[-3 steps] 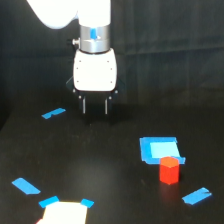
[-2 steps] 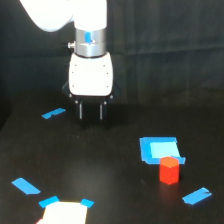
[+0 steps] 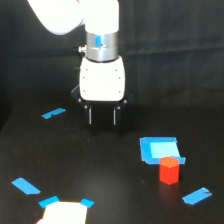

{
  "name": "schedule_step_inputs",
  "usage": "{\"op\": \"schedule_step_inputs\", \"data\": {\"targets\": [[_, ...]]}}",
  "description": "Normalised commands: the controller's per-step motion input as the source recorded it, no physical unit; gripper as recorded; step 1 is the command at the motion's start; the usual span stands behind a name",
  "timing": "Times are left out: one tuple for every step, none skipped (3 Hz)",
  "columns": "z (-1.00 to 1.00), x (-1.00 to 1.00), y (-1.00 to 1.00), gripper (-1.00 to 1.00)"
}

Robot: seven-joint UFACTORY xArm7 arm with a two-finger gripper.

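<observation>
My gripper (image 3: 102,120) hangs from the white arm over the dark table, near the middle of the exterior view. Its two dark fingers (image 3: 90,116) point down and stand apart with nothing between them. A small red block (image 3: 169,170) stands upright at the exterior view's lower right, well apart from the gripper. Just behind the block lies a light blue square (image 3: 159,149) edged with blue tape. A strip of blue tape (image 3: 53,113) lies left of the gripper in the exterior view.
A white sheet with blue taped corners (image 3: 64,211) sits at the bottom left. Loose blue tape strips lie at the far left (image 3: 26,186) and the lower right (image 3: 197,196). The table surface is black.
The arm has shifted toward the exterior view's right and slightly forward over the table. The fingers stay apart and the red block has not moved.
</observation>
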Motion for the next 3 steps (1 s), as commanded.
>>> {"op": "schedule_step_inputs", "data": {"targets": [[-0.02, -1.00, -0.50, -0.67], [-0.60, 0.05, -0.09, 0.38], [-1.00, 0.37, -0.68, 0.17]]}}
